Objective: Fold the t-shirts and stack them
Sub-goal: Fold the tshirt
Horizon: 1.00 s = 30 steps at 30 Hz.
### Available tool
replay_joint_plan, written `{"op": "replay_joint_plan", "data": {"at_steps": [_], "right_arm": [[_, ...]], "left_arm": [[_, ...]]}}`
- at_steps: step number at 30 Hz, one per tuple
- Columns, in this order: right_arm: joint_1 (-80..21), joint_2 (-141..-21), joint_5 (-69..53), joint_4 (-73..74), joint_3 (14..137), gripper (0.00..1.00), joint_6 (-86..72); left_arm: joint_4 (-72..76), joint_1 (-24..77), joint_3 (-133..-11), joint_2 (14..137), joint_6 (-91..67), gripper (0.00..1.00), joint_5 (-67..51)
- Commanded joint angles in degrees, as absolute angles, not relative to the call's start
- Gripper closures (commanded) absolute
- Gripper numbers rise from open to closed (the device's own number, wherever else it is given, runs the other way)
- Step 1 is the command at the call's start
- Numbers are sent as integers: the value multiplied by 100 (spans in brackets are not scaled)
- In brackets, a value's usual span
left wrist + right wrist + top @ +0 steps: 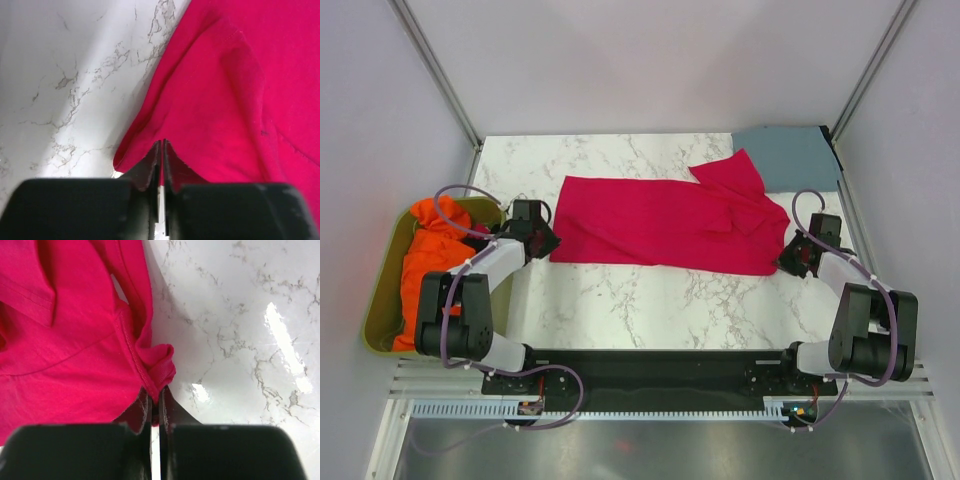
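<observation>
Both arms low, splayed outward; left gripper [162,143], right gripper [155,390] pinched closed.

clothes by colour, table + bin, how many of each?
red t-shirt: 1
blue-grey t-shirt, folded: 1
orange cloth in the bin: 1 heap, cannot tell separate pieces apart
total: 3

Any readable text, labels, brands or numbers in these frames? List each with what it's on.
No readable text in any view.
Red t-shirt: plain, no print or tag lettering showing.
Blue-grey t-shirt: plain.
Orange cloth and its bin: no lettering.
Small fittings on the base rail: too small to read.
</observation>
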<state>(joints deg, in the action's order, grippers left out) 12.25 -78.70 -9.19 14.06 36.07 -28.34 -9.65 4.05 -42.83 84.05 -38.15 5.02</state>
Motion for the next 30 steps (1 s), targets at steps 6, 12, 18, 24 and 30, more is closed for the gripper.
{"op": "replay_joint_plan", "data": {"at_steps": [6, 12, 18, 24, 30], "right_arm": [[1266, -7550, -1256, 1432, 3849, 100, -2918], [1266, -7506, -1441, 1433, 3902, 100, -2997], [1266, -7594, -1485, 1362, 3841, 100, -2971], [1274, -7690, -1389, 1345, 3876, 100, -2927], [1686, -7541, -1020, 1424, 3666, 100, -2971]], "left_arm": [[-1502, 369, -4341, 7683, -4140, 98, 387], [-2276, 369, -4378, 7427, -4052, 47, 448], [-1996, 378, -3867, 7567, -4149, 39, 466], [-1468, 369, -3981, 7970, -4201, 35, 299], [-1573, 614, -4166, 8192, -4219, 37, 210]]}}
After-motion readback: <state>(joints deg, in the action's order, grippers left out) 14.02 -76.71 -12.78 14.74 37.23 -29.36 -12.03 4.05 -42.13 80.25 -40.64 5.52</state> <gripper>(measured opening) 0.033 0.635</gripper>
